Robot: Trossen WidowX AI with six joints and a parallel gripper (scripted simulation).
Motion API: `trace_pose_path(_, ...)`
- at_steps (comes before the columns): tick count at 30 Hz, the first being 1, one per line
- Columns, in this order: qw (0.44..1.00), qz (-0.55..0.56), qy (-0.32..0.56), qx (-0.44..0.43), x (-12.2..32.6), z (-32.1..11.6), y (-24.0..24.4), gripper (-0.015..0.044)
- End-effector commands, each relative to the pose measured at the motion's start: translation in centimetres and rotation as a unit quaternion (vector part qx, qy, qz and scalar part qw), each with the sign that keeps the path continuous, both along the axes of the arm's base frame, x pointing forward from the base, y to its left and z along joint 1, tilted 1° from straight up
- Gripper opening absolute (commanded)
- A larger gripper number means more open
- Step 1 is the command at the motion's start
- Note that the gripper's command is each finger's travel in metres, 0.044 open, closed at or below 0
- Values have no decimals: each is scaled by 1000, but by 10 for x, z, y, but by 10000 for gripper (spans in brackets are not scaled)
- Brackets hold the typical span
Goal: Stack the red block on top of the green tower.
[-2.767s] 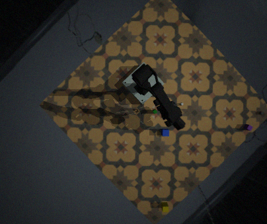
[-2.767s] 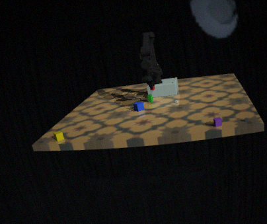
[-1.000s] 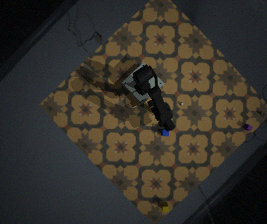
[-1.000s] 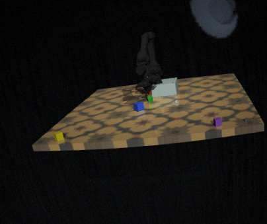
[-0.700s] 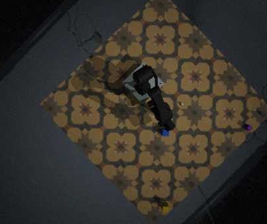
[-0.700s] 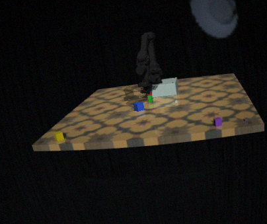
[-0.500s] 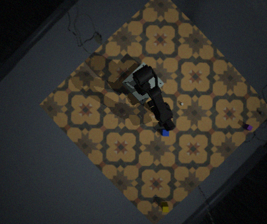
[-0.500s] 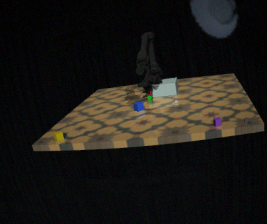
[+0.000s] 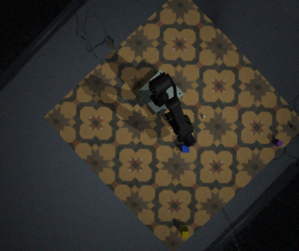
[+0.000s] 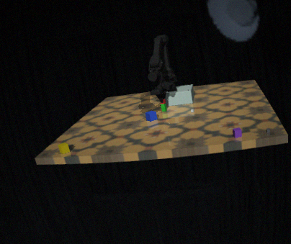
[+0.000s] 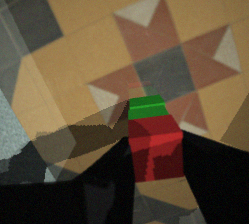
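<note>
The red block (image 11: 156, 150) (image 10: 164, 101) is between the fingers of my gripper (image 11: 153, 141), which is shut on it. The green tower (image 11: 147, 107) (image 10: 163, 107) stands upright on the patterned board. In the exterior view the red block is directly above the tower's top, touching it or very close. In the wrist view the red block hides part of the tower's top, so I cannot tell how well the two line up. In the top view the arm hides both.
A blue block (image 9: 185, 149) (image 10: 151, 116) lies close to the tower. A pale open box (image 10: 180, 96) stands behind it, by the arm's base. A purple block (image 9: 279, 143) (image 10: 237, 132) and a yellow block (image 9: 185, 234) (image 10: 64, 148) lie near the board's edges.
</note>
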State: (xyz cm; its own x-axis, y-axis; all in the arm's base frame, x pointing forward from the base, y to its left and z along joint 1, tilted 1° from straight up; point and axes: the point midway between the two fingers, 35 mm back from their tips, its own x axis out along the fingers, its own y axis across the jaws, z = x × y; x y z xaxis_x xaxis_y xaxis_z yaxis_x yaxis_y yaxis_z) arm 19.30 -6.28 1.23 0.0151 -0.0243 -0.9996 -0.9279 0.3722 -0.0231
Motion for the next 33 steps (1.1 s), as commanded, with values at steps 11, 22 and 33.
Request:
trace_pose_path(11, 1000, 0, 0, 0, 0, 0, 0, 368)
trace_pose_path(22, 1000, 0, 0, 0, 0, 0, 0, 440)
trace_pose_path(33, 1000, 0, 0, 0, 0, 0, 0, 440)
